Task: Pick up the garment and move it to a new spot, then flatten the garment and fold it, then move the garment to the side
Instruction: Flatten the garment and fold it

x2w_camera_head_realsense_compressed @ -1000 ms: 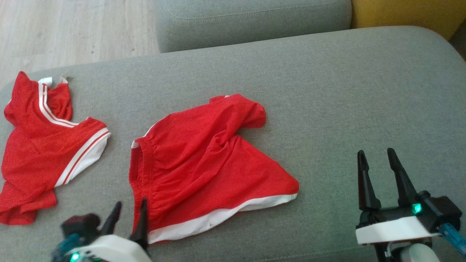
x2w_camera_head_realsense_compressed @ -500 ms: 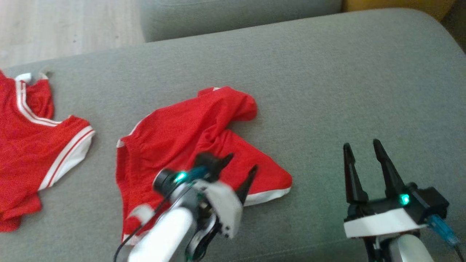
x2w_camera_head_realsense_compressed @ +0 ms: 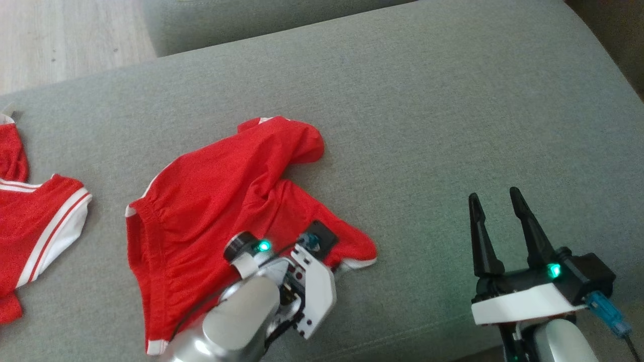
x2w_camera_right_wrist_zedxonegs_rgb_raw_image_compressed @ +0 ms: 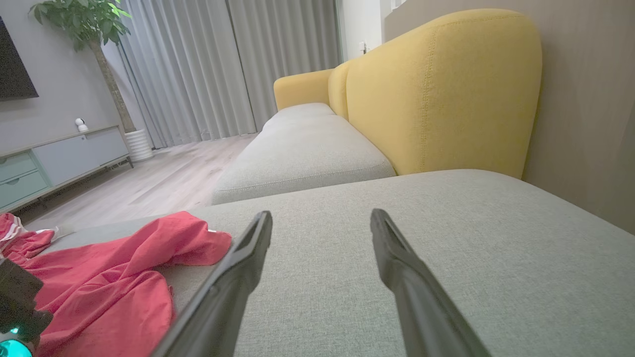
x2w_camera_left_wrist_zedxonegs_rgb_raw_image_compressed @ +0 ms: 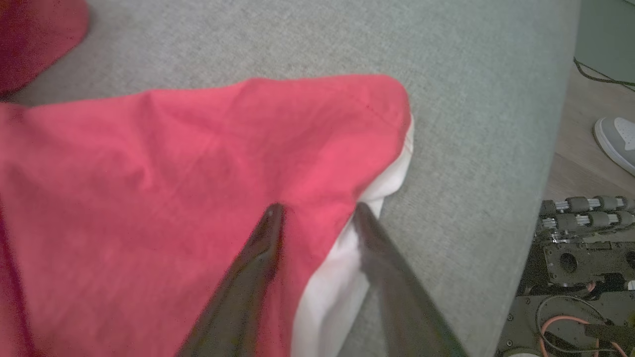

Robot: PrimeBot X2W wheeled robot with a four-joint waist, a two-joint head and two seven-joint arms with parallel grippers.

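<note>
The garment [x2w_camera_head_realsense_compressed: 201, 201], red shorts with a white hem, lies crumpled on the grey sofa cushion [x2w_camera_head_realsense_compressed: 427, 125]. My left gripper [x2w_camera_left_wrist_zedxonegs_rgb_raw_image_compressed: 317, 210] points down at its near right corner. Its fingers stand apart, one fingertip [x2w_camera_left_wrist_zedxonegs_rgb_raw_image_compressed: 274, 214] pressing on the red cloth and the other at the white hem [x2w_camera_left_wrist_zedxonegs_rgb_raw_image_compressed: 342, 277], with cloth bunched between them. In the head view the left wrist [x2w_camera_head_realsense_compressed: 297, 281] covers those fingers. My right gripper [x2w_camera_head_realsense_compressed: 495, 198] hovers open and empty over bare cushion to the right, seen also in the right wrist view as the right gripper [x2w_camera_right_wrist_zedxonegs_rgb_raw_image_compressed: 320, 215], with the garment [x2w_camera_right_wrist_zedxonegs_rgb_raw_image_compressed: 114, 277] at its left.
A second red garment with white stripes [x2w_camera_head_realsense_compressed: 40, 221] lies at the cushion's left end. Another grey cushion [x2w_camera_head_realsense_compressed: 251, 20] and wood floor [x2w_camera_head_realsense_compressed: 60, 40] lie beyond. A yellow backrest [x2w_camera_right_wrist_zedxonegs_rgb_raw_image_compressed: 436, 89] rises on the far right. A shoe [x2w_camera_left_wrist_zedxonegs_rgb_raw_image_compressed: 617, 141] rests on the floor by the cushion's edge.
The head camera has shifted. My left arm swung from the lower left over to the garment's near right corner, and its fingers have drawn closer together. The right gripper holds still.
</note>
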